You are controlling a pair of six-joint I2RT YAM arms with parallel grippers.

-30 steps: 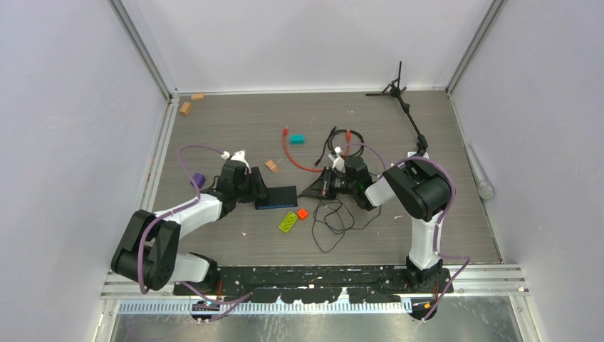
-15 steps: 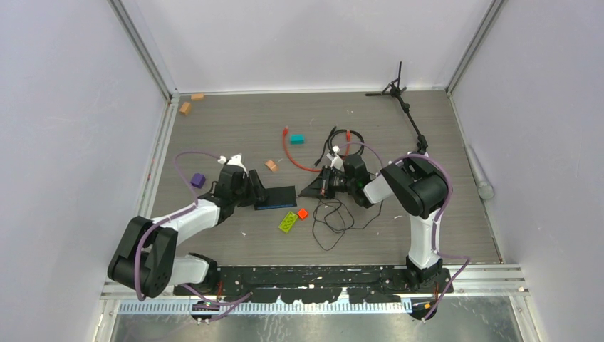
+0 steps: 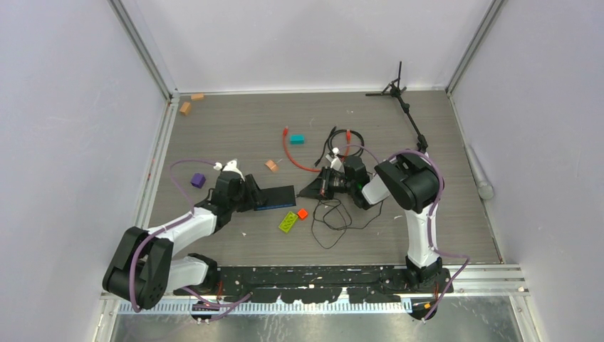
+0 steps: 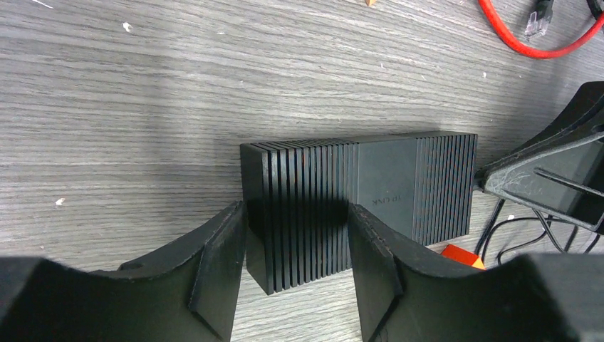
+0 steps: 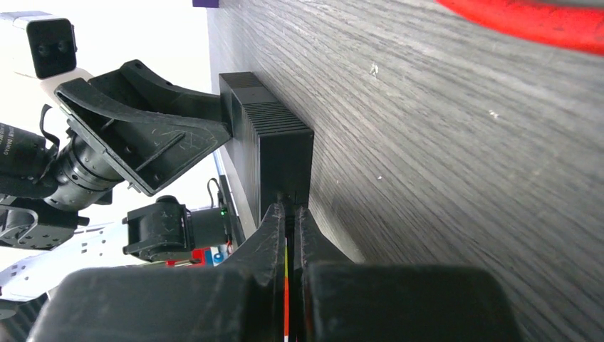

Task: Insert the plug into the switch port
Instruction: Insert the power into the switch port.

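Observation:
The black ribbed switch [image 3: 278,197] lies mid-table; it also shows in the left wrist view [image 4: 399,178] and the right wrist view [image 5: 274,142]. My left gripper [image 3: 251,194] [image 4: 293,214] is open, its fingertips over the switch's left end. My right gripper [image 3: 313,189] [image 5: 292,206] is at the switch's right end face, its fingers nearly closed on something thin and dark. The thin black wire [image 3: 335,221] trails from there. The red-orange cable [image 3: 290,153] [image 4: 513,39] [image 5: 527,18] lies on the table behind, held by neither gripper. Its plug [image 3: 286,131] lies free.
A green brick [image 3: 288,222] and an orange block [image 3: 302,213] lie just in front of the switch. A teal block [image 3: 297,139], a tan block [image 3: 271,165], a purple block [image 3: 198,179] and a black cable coil [image 3: 345,142] lie around. A black stand [image 3: 399,92] is at the back right.
My left wrist and forearm have shifted slightly toward the near-left. The switch, the red-orange cable and my right gripper have stayed put.

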